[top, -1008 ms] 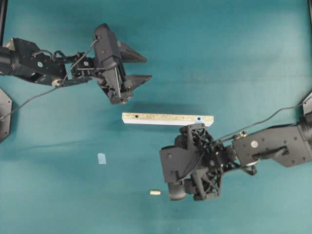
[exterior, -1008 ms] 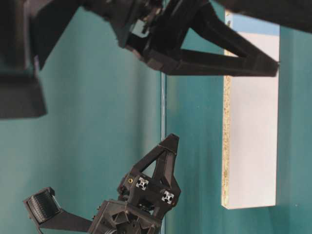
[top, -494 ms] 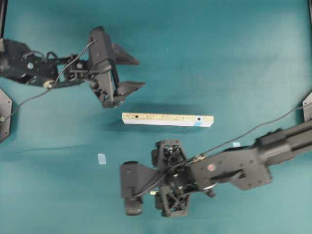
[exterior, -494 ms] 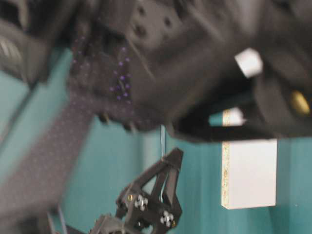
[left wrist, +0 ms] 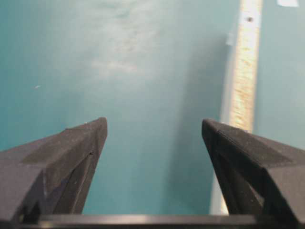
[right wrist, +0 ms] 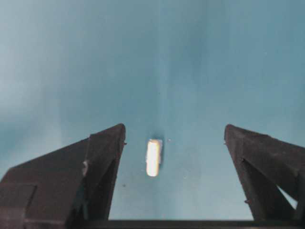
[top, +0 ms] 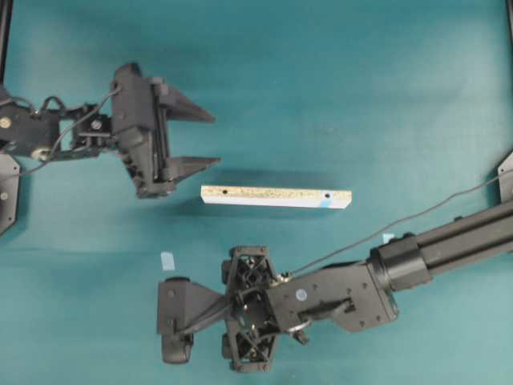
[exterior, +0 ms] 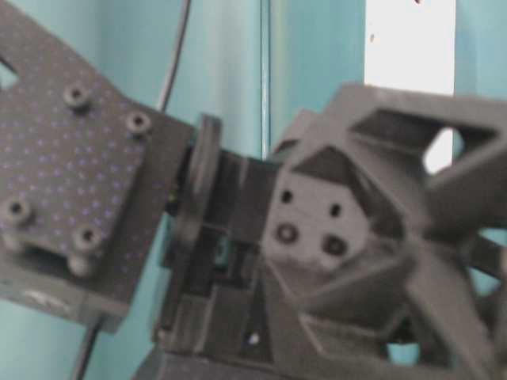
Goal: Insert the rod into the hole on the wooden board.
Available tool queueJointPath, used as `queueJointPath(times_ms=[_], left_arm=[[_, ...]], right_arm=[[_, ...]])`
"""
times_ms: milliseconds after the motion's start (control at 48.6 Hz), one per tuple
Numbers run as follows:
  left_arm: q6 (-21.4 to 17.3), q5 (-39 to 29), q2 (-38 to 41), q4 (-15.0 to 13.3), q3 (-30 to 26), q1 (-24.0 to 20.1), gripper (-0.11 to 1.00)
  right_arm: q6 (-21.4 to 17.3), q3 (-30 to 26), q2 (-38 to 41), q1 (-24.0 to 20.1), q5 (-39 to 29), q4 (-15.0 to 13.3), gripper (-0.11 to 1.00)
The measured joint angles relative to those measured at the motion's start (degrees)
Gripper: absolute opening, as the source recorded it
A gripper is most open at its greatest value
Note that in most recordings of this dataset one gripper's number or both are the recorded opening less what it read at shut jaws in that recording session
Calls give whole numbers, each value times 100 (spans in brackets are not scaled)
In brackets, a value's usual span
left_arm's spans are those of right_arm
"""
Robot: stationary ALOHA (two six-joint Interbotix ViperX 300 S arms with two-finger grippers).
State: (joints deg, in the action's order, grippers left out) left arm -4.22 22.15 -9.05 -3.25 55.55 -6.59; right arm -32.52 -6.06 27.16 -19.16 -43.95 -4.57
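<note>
From overhead the right arm [top: 337,293] covers the rod [right wrist: 153,157]. At table level that arm, blurred, hides most of the wooden board [exterior: 408,47], cut off at the top edge.

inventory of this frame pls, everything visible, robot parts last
wooden board: 1, speckled beige with white sides, mid-table, standing on its long narrow edge, long axis left-right in the overhead view
hole: 1, at the board's right end beside a light-blue mark; a second dark hole sits near the left end
rod: 1, cream-white, lying on the table between the right gripper's fingers in the right wrist view, untouched; hidden under that arm in the overhead view
tape squares: 2, light blue, one below-left of the board, one below-right by the right arm
table: 1, teal
left gripper: open, empty, up-left of the board's left end
right gripper: open, over the rod, low centre of the overhead view
</note>
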Motion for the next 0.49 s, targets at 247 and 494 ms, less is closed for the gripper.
queueJointPath(times_ms=[247, 494], left_arm=[[0, -141, -79, 0, 229, 492, 95], [-9, -141, 334, -9, 176, 615, 95]], right_arm=[[-448, -44, 0, -26, -176, 0, 89], [-510, -53, 0, -62, -193, -9, 89]])
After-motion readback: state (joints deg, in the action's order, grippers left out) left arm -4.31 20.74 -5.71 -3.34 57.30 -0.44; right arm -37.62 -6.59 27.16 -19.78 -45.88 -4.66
